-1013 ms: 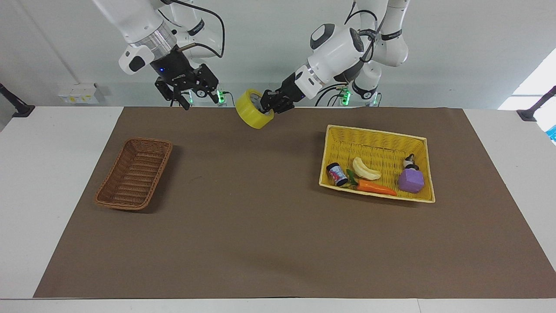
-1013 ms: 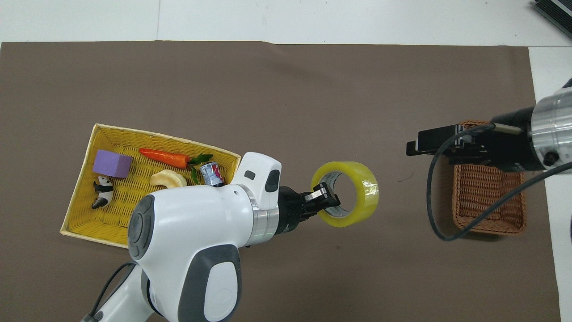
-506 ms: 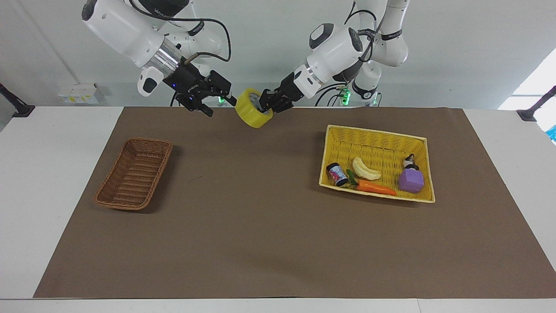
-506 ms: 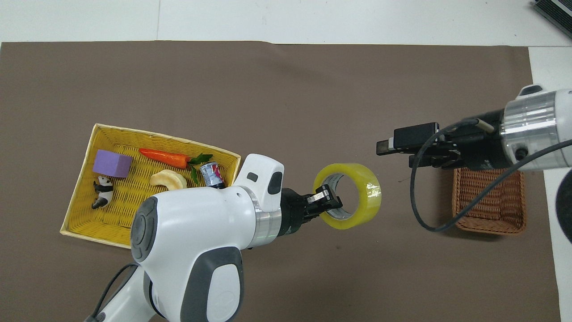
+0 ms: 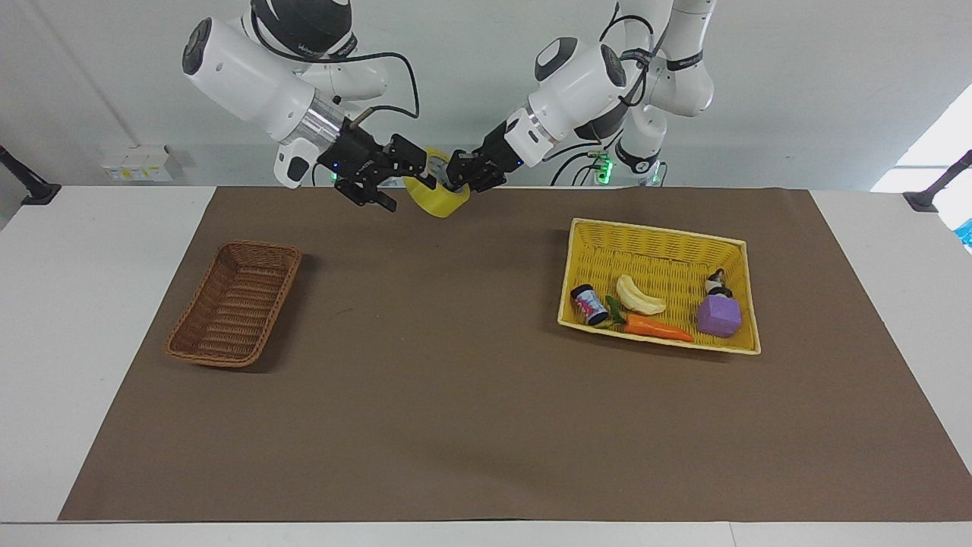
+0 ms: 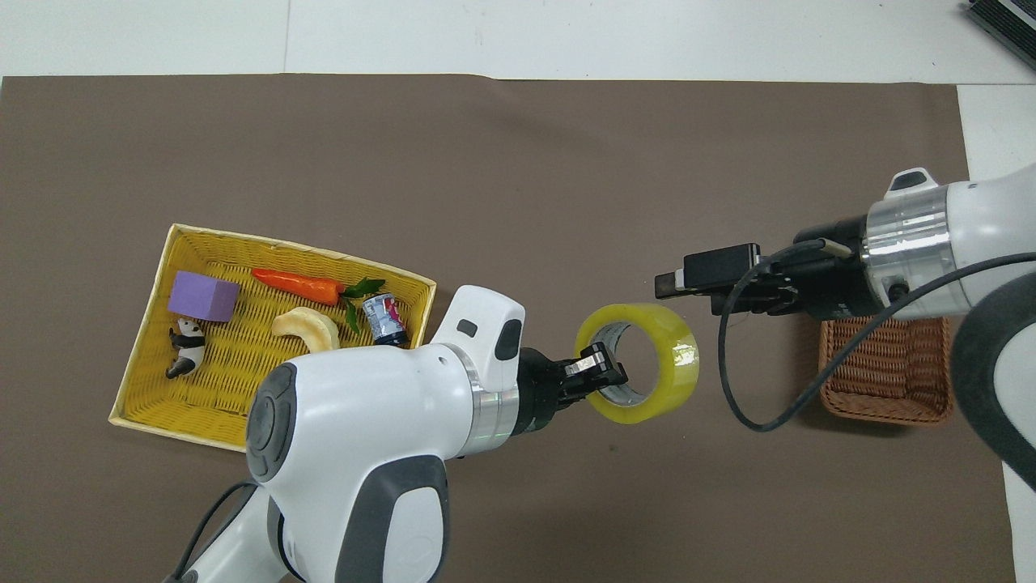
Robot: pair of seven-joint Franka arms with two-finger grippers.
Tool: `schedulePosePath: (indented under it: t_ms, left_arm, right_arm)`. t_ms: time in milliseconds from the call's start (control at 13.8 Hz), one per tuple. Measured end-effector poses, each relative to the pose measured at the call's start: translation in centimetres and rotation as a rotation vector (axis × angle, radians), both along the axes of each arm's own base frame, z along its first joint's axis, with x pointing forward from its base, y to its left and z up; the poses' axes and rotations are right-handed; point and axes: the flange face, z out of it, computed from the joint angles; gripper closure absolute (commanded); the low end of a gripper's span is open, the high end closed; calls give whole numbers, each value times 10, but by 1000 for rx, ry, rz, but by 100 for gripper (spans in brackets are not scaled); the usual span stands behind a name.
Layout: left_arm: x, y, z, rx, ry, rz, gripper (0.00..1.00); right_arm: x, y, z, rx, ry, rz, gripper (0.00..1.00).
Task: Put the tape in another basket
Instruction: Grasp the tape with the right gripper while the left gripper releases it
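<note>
Facing view: the left gripper [image 5: 460, 172] pinches the rim of the tape [image 5: 435, 199], a glossy translucent yellow ring held in the air over the brown mat between the two baskets. The right gripper [image 5: 396, 185] has its fingers spread just short of the tape's other edge, not yet touching it. The brown wicker basket [image 5: 235, 304] stands empty.

Overhead view: the tape's [image 6: 643, 368] whitish core shows, one left finger inside it. The right gripper [image 6: 688, 279] seems just beside the roll.
</note>
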Motion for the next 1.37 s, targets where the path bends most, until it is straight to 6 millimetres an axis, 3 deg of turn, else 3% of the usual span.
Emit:
schedulePosePath:
  t_ms: [289, 362, 434, 506, 796, 868, 940, 1013, 1157, 1374]
  left_arm:
    - [0, -1, 4, -6, -10, 3, 100]
    - [-1, -3, 5, -9, -16, 4, 100]
    - [-1, -4, 6, -11, -20, 5, 100]
    - [-2, -5, 7, -13, -22, 4, 100]
    - [-3, -9, 6, -12, -20, -4, 100]
    - [-3, -10, 6, -13, -21, -4, 87]
    - [-3, -11, 7, -14, -22, -5, 39]
    - [-2, -12, 7, -15, -22, -5, 0]
    - [-1, -12, 14, -26, -33, -3, 0]
    - [0, -10, 24, -39, -43, 6, 0]
  right_arm:
    - [-16, 1, -4, 9, 73, 43, 1]
    - [-19, 0, -4, 15, 87, 49, 34]
    - [-20, -1, -4, 17, 97, 52, 86]
    - [-21, -2, -4, 18, 104, 51, 100]
    - [-23, -3, 4, 34, 157, -3, 100]
    - [-23, -4, 5, 35, 158, -4, 100]
    - [-23, -5, 5, 35, 158, -5, 100]
    - [-23, -6, 5, 35, 158, -6, 100]
    - [-21, -11, 3, 35, 170, -26, 100]
    - [-14, -37, 5, 40, 165, -77, 100]
